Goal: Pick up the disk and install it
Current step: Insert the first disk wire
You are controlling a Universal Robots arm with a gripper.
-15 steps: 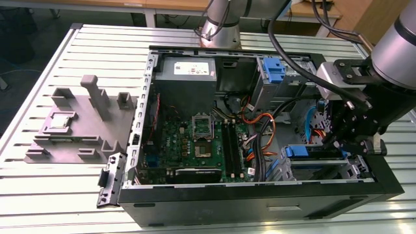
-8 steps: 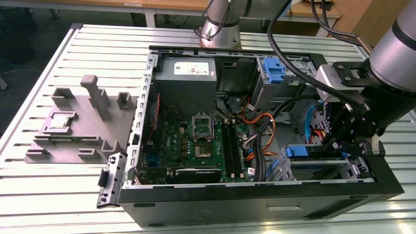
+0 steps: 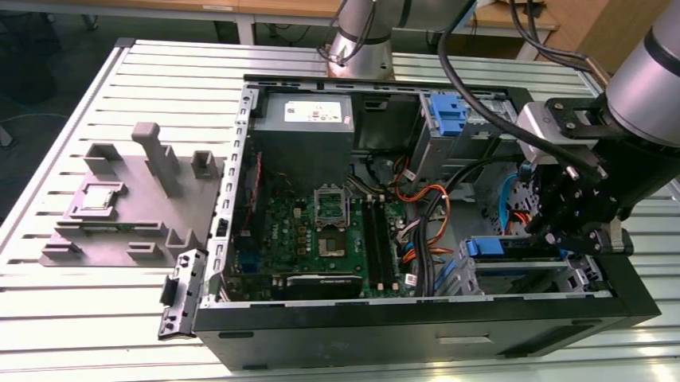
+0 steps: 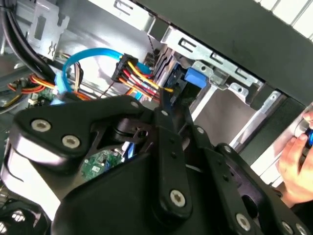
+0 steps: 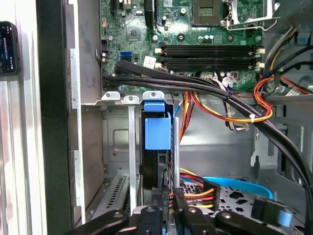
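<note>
Hanging over the open black computer case (image 3: 425, 318), the black tool (image 3: 579, 227) of the grey robot arm (image 3: 658, 79) is at the corner of the case on the exterior view's right, just above the metal drive bay. Inside this bay stands the disk (image 3: 515, 248), a flat drive in a blue plastic carrier, on its edge and already low in the slot. In this view I cannot tell how wide the tool is. Near the middle of the case lies the green motherboard (image 3: 318, 239), and beside the case, on the exterior view's left, a grey plastic fixture (image 3: 127, 207) rests on the slatted metal table (image 3: 85, 310).

In the second wrist view, the black links of the tool (image 4: 168, 105) come together to a narrow tip close to the blue tab of the disk (image 4: 195, 77), which sits under the silver bay rail inside the case. A bundle of red, yellow and orange cables (image 4: 139, 76) runs just beside the tip. A person's hand (image 4: 298, 161) is outside the case wall.

In the first wrist view, the disk (image 5: 157, 129) stands upright between the silver walls of the bay, with the motherboard (image 5: 186, 29) beyond it. The tool (image 5: 168, 208) is nearly closed, touching the edge of the disk.
</note>
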